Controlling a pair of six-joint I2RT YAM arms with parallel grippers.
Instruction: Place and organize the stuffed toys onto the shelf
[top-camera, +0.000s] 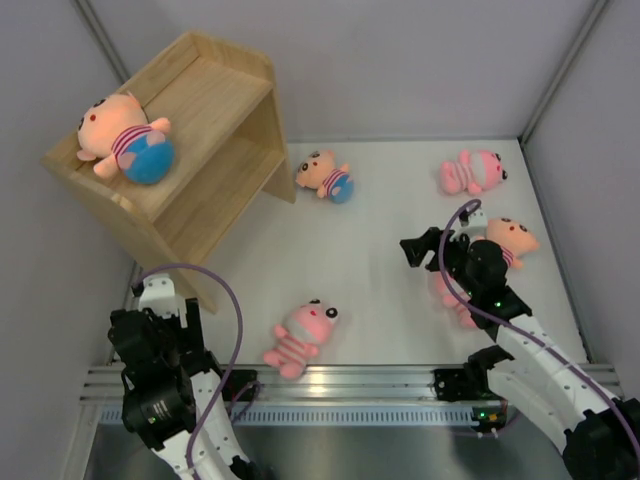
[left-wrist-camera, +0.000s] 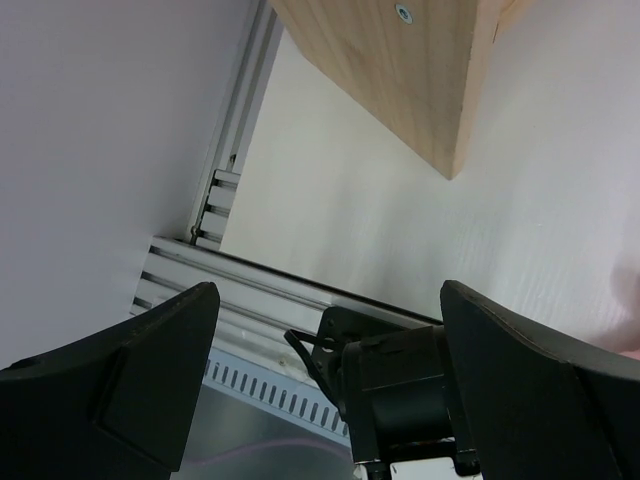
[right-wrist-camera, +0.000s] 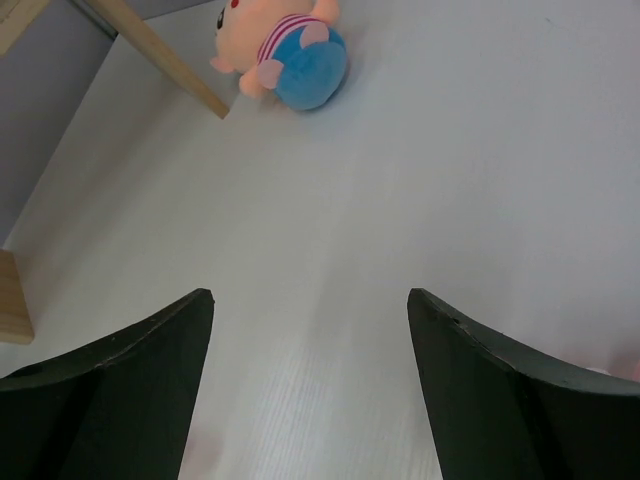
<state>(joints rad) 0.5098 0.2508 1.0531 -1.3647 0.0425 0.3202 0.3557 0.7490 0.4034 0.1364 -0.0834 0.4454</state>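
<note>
The wooden shelf (top-camera: 215, 120) stands at the far left, and one boy doll (top-camera: 125, 140) lies on its top tier. On the table lie a boy doll (top-camera: 325, 177) next to the shelf's foot, a pink animal (top-camera: 472, 171) at the far right, a boy doll (top-camera: 512, 240) at the right, and a pink animal (top-camera: 300, 338) near the front rail. Another pink animal (top-camera: 450, 298) is partly hidden under my right arm. My right gripper (top-camera: 432, 245) is open and empty over bare table (right-wrist-camera: 310, 300), facing the boy doll (right-wrist-camera: 290, 50). My left gripper (top-camera: 160, 310) is open and empty (left-wrist-camera: 330, 290) near the shelf's side panel (left-wrist-camera: 420, 70).
An aluminium rail (top-camera: 340, 380) runs along the table's near edge. Grey walls close in the left, back and right. The shelf's front corner (right-wrist-camera: 160, 50) shows in the right wrist view. My left arm's base (left-wrist-camera: 400, 390) sits just below its gripper.
</note>
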